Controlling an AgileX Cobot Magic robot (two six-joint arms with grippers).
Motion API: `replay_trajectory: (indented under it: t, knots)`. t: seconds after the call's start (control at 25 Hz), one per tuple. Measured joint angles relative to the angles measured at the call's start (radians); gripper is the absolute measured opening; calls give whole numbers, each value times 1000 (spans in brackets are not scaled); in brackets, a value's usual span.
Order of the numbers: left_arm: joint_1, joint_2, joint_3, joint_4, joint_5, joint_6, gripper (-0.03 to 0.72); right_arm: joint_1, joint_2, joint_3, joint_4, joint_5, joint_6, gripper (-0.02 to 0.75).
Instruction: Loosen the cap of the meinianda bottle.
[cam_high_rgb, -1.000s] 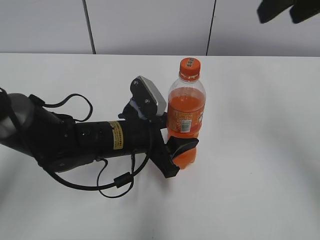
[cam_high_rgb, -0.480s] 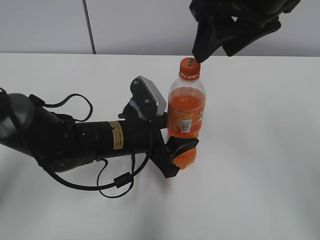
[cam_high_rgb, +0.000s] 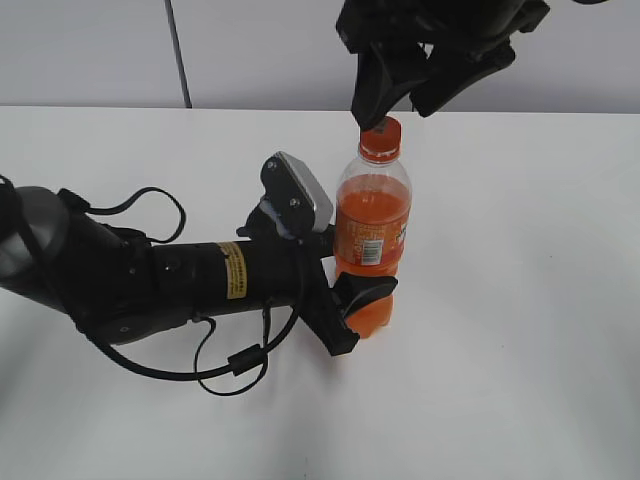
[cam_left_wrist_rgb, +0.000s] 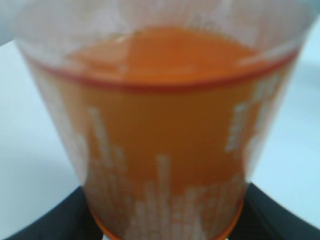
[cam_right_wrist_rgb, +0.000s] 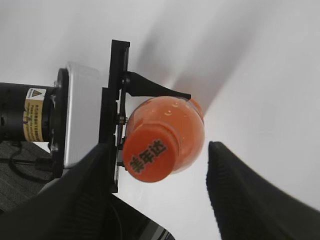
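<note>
The meinianda bottle (cam_high_rgb: 372, 225) stands upright on the white table, full of orange drink, with its orange cap (cam_high_rgb: 380, 133) on top. My left gripper (cam_high_rgb: 360, 300) is shut on the bottle's lower body; the left wrist view is filled by the bottle (cam_left_wrist_rgb: 160, 125) between the dark fingers (cam_left_wrist_rgb: 160, 227). My right gripper (cam_high_rgb: 398, 95) hovers open just above the cap. In the right wrist view the cap (cam_right_wrist_rgb: 151, 156) lies between the two spread fingers (cam_right_wrist_rgb: 160, 190), nearer the left one, and is not touched.
The white table (cam_high_rgb: 520, 300) reaches back to a grey panelled wall. The left arm with its cable (cam_high_rgb: 230, 365) lies across the left part of the table. The left wrist camera housing (cam_right_wrist_rgb: 80, 117) sits beside the bottle.
My right gripper has come down from the top right and moved left, to just above the cap. The left gripper and the bottle have not moved.
</note>
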Motion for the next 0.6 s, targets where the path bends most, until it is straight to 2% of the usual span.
replay_trajectory:
  t: [0.32, 0.6]
  knots:
    - [0, 0, 0, 0, 2, -1, 405, 15, 32, -1, 2, 0, 1, 454]
    - [0, 0, 0, 0, 2, -1, 405, 24, 42, -1, -20, 1, 0, 406]
